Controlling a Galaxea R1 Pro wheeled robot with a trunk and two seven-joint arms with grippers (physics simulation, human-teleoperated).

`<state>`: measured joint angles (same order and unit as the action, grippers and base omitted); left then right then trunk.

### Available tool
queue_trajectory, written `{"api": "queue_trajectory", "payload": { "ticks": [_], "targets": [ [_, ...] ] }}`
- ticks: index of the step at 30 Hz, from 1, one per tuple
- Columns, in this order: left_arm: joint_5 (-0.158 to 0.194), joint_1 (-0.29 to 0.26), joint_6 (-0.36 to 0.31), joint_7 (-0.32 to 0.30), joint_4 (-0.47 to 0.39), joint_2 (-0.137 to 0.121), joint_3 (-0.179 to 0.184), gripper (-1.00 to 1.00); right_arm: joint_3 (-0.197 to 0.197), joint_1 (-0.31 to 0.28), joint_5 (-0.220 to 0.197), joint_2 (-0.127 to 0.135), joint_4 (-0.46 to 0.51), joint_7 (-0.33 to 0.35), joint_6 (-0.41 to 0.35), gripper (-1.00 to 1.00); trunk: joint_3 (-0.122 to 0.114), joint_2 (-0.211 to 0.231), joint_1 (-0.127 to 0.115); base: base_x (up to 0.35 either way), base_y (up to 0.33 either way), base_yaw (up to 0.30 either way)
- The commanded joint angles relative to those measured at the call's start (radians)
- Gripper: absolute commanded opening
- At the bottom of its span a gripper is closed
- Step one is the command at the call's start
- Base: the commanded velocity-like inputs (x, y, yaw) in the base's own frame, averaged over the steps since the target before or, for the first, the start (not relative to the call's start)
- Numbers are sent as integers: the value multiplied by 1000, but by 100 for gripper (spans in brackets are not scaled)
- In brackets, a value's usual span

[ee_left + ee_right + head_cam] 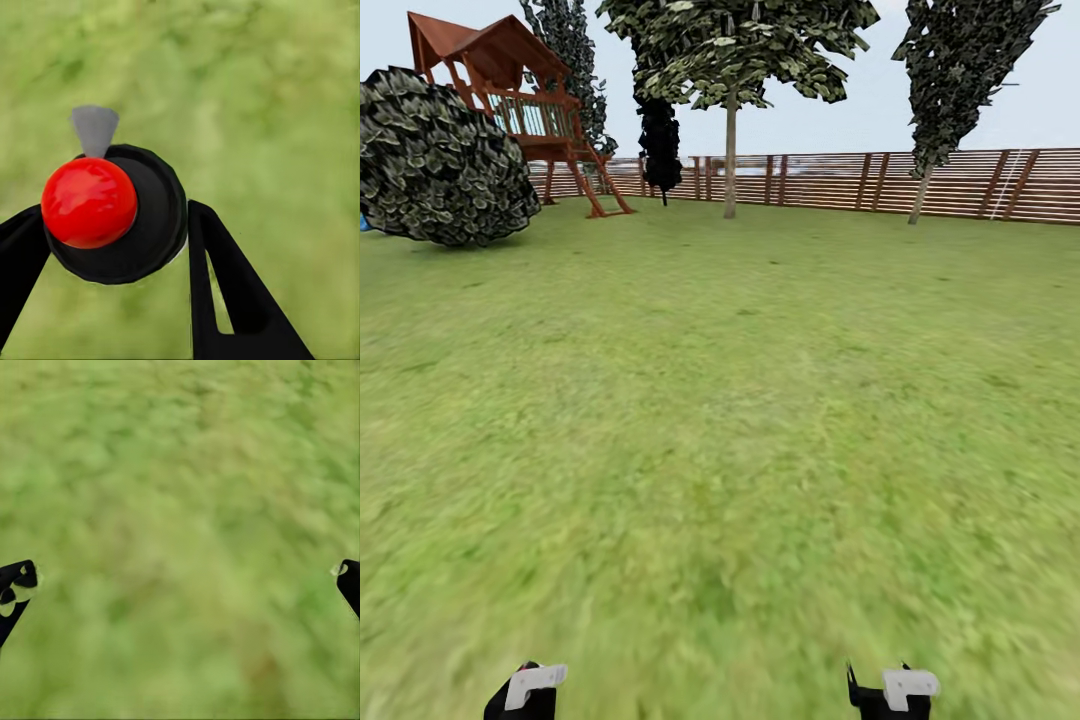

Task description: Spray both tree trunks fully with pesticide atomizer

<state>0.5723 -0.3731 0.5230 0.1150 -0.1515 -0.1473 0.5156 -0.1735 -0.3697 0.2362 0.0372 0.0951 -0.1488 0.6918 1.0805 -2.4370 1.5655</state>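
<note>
My left pincer [112,214] is closed to the width of a dark round body with a red knob and a grey nozzle. I take this for the pesticide atomizer [154,225], one only, gripped on both flanks. I judge it light, rigid and smooth, so it could slip; a hold on the body below the head looks safest. My right pincer [180,585] gapes wide and empty. Beneath both is lawn [740,400]. Far ahead stand one fence [960,180], two thin-stemmed trees [730,150], one bush [440,160] and one play tower [510,90].
</note>
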Motion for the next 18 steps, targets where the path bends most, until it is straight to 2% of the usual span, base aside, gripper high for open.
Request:
{"api": "queue_trajectory", "payload": {
  "ticks": [1,18],
  "targets": [
    [0,0,0,0,0,0,0,-100,0,0,0,0,0,0,0,100,0,0,0,335,0,0],
    [0,0,0,0,1,0,0,-100,0,0,0,0,-6,0,0,100,0,0,0,335,0,0]
  ]
}}
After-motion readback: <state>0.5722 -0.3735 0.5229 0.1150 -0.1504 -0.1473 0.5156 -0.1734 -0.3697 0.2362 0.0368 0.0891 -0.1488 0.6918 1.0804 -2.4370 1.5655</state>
